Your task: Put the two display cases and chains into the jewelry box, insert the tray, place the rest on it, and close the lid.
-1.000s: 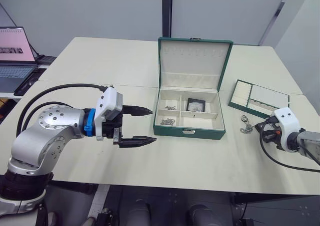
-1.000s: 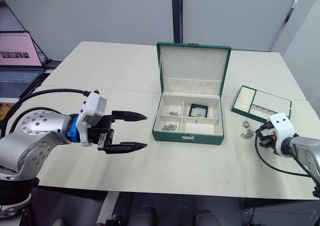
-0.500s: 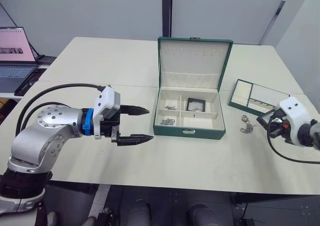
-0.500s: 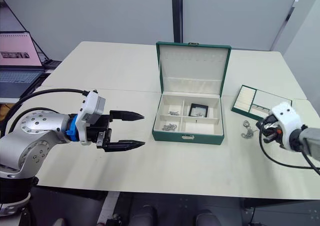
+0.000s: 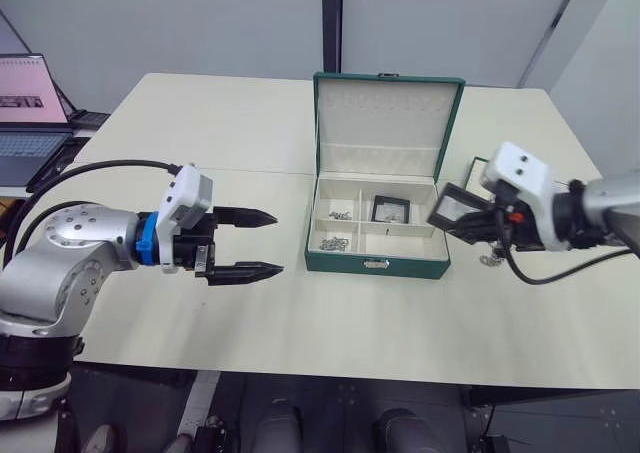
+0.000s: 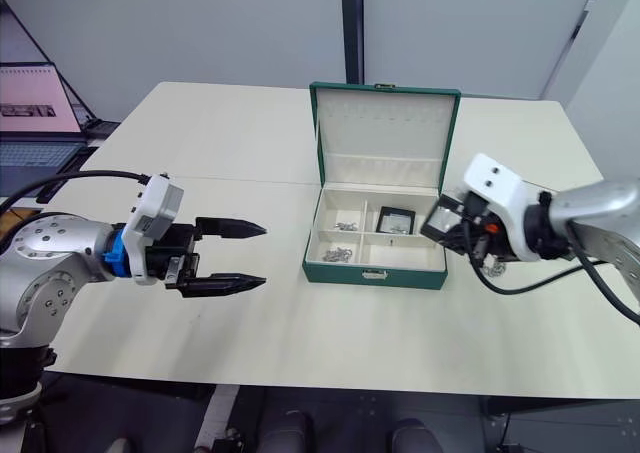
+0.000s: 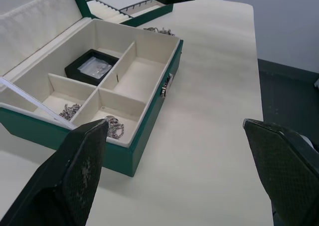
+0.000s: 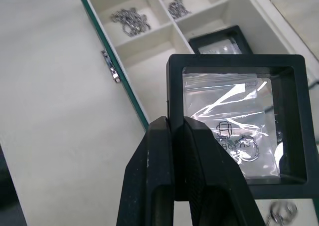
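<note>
Two display cases were in play: one lay in the back right compartment of the jewelry box (image 5: 378, 228), and the second display case (image 5: 455, 211) was pinched by its edge in the right hand (image 8: 184, 151), tilted in the air just at the box's right wall. A second earlier that hand had been low at the right edge of the surface (image 5: 330, 323), beyond the loose chain; half a second earlier it had lifted a little near the tray; now it had swung inward and carried the case up beside the box. The right wrist view showed the held case's clear window with a small ring inside, over the front right compartment, with the other display case (image 8: 219, 44) beyond it.

The left hand (image 5: 255, 243) hung over the surface to the left of the box, fingers spread wide and holding nothing; it had drawn back slightly away from the box since the earlier frames. Chains (image 5: 336, 242) sat in the two left compartments. One more chain (image 5: 490, 260) lay on the surface just right of the box, partly hidden by the right arm. The tray (image 7: 130, 7) rested on the surface behind that arm. The lid (image 5: 388, 123) stood upright, open.
</note>
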Robot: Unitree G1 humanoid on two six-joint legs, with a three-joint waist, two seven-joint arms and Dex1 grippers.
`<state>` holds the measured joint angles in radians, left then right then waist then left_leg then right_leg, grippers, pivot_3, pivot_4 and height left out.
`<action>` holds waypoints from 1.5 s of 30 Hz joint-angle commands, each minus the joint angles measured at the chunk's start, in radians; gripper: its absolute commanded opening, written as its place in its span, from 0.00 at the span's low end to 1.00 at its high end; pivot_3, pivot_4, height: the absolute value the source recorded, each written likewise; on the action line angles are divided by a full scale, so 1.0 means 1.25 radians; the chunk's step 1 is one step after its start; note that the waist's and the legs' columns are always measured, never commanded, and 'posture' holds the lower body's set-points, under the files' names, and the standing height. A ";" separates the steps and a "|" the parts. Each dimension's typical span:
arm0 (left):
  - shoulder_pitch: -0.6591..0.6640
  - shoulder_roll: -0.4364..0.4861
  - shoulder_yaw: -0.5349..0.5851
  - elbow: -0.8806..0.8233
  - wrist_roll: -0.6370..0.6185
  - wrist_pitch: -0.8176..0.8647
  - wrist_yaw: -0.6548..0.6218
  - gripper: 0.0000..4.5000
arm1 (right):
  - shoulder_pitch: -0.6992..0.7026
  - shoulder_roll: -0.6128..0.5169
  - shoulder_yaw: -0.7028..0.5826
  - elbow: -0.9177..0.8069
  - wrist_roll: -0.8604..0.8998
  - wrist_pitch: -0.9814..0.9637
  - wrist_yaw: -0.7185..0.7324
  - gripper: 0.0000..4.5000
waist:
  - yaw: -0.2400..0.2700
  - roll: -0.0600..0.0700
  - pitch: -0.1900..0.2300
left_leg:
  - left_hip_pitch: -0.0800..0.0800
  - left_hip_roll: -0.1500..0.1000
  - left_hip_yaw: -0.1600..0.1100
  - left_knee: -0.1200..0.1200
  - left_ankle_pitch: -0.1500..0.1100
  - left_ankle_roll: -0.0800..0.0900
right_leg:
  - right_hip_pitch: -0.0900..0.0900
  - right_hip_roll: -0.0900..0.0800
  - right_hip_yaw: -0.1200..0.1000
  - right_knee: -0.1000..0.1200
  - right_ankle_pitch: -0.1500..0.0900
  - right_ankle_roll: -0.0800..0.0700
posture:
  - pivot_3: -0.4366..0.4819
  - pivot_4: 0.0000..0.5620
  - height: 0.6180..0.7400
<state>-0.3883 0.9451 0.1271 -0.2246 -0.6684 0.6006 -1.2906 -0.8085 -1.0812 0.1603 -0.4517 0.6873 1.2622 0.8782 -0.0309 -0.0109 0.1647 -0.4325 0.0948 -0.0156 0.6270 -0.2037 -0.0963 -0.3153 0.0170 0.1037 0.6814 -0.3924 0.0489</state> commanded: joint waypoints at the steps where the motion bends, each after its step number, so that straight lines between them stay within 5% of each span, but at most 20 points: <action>1: 0.006 0.018 0.034 -0.010 -0.012 -0.014 -0.016 1.00 | -0.065 0.044 0.082 0.034 -0.041 -0.039 0.039 0.01 | -0.001 0.000 0.000 | 0.000 0.000 0.000 0.000 0.000 0.000 | 0.000 0.000 0.000 0.000 0.000 0.000 | 0.48 0.27 1.00; 12: 0.036 0.026 0.062 -0.029 -0.018 -0.009 -0.022 1.00 | -0.172 0.157 0.298 0.228 -0.223 -0.197 0.183 0.01 | 0.000 0.000 0.000 | 0.000 0.000 0.000 0.000 0.000 0.000 | -0.002 0.000 0.000 0.000 0.000 0.000 | 0.48 0.27 1.00; 45: 0.081 0.042 0.100 -0.077 -0.051 0.014 0.017 1.00 | -0.158 0.248 0.319 0.354 -0.398 -0.310 0.321 0.01 | 0.000 0.000 0.000 | 0.000 0.000 0.000 0.000 0.000 0.000 | -0.002 0.000 -0.001 0.001 0.000 0.000 | 0.48 0.27 1.00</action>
<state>-0.2850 0.9787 0.2117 -0.2871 -0.7072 0.6138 -1.2741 -0.9993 -0.7672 0.5824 -0.0021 0.1989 0.8901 1.2679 -0.0309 -0.0104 0.1649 -0.4325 0.0954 -0.0157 0.6275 -0.2037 -0.0963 -0.3172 0.0170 0.1025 0.6827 -0.3922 0.0487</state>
